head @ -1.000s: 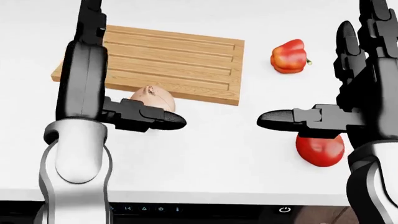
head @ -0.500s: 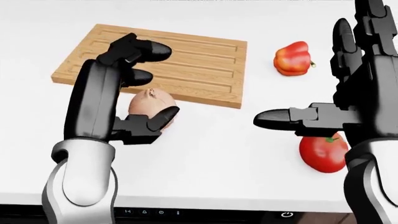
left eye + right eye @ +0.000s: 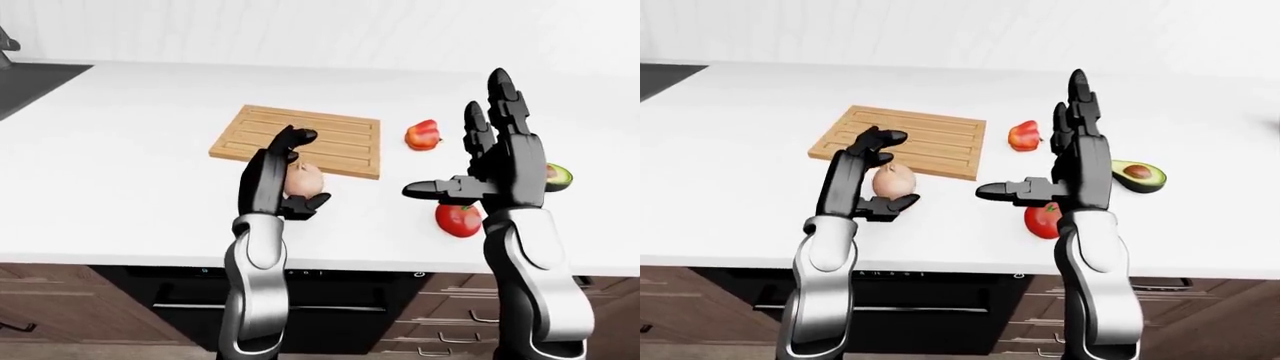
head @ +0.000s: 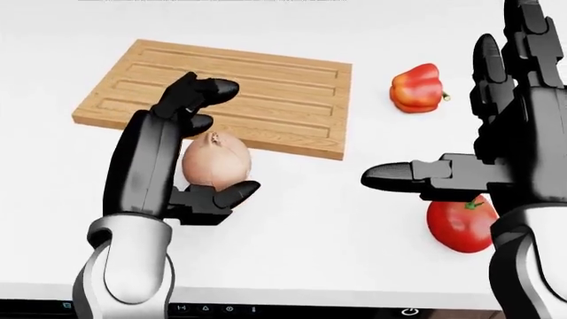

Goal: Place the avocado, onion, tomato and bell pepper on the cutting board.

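Observation:
The wooden cutting board (image 4: 266,80) lies bare at the upper left of the head view. A pale onion (image 4: 217,161) rests on the white counter just below the board's lower edge. My left hand (image 4: 232,138) cups it from the left, fingers (image 4: 202,90) arched over its top and thumb under it, still open. My right hand (image 3: 452,133) is raised and open, fingers spread upward, thumb pointing left. The tomato (image 4: 460,226) lies beneath it. A red bell pepper (image 4: 417,86) sits right of the board. The halved avocado (image 3: 1137,174) lies further right.
The white counter (image 3: 130,172) ends in an edge near the bottom of the head view, with dark wood drawers (image 3: 60,292) and an appliance front (image 3: 940,300) below. A dark surface (image 3: 30,82) lies at the counter's far left.
My left hand has lowered and curled its fingers over the onion, thumb moving under it. The right hand has stayed put. The view shifted slightly.

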Tool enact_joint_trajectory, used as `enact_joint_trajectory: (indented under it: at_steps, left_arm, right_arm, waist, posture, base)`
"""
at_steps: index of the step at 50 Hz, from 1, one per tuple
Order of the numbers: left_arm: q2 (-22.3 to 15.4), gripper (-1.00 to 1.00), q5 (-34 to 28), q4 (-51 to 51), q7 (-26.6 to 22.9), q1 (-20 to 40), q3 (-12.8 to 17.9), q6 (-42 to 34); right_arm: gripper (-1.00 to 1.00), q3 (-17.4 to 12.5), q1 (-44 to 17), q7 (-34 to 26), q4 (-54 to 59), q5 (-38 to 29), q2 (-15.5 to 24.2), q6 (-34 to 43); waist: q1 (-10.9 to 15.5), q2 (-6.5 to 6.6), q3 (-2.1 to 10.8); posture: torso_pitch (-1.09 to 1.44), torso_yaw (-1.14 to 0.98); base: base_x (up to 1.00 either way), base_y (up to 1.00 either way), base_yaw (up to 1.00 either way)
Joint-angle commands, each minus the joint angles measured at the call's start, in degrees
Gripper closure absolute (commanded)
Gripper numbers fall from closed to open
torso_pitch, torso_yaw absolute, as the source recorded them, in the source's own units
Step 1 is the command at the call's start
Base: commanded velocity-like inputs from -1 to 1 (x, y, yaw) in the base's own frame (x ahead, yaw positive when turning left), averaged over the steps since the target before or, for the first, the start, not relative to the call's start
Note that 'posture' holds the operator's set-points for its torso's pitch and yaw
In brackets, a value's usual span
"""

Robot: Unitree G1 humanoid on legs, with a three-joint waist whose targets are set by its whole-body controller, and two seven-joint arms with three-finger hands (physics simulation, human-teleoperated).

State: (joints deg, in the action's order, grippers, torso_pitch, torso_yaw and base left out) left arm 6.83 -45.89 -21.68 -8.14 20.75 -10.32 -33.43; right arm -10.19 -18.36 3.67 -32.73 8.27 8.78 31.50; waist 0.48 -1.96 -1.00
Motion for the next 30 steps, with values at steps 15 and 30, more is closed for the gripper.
enact_joint_trajectory:
  at_steps: [15, 30]
  left_arm:
    - [-0.2, 0.4, -0.9, -1.1, 0.2, 0.4, -0.5, 2.2]
    - [-0.7, 0.95, -3.1, -2.1, -3.6, 5.4, 1.1, 0.2]
  right_arm:
    - [-1.0, -0.4, -2.0, -0.1, -1.6, 0.0, 0.6, -1.4]
    - [-1.0, -0.2, -1.6, 0.1, -1.9, -0.1, 0.4, -1.7]
  waist:
    - [0.0, -0.03, 1.22]
    - [0.0, -0.04, 1.24]
  posture:
    - [0.0, 0.0]
    - [0.0, 0.0]
  base:
    - [0.0, 0.0, 0.0]
    - [0.0, 0.0, 0.0]
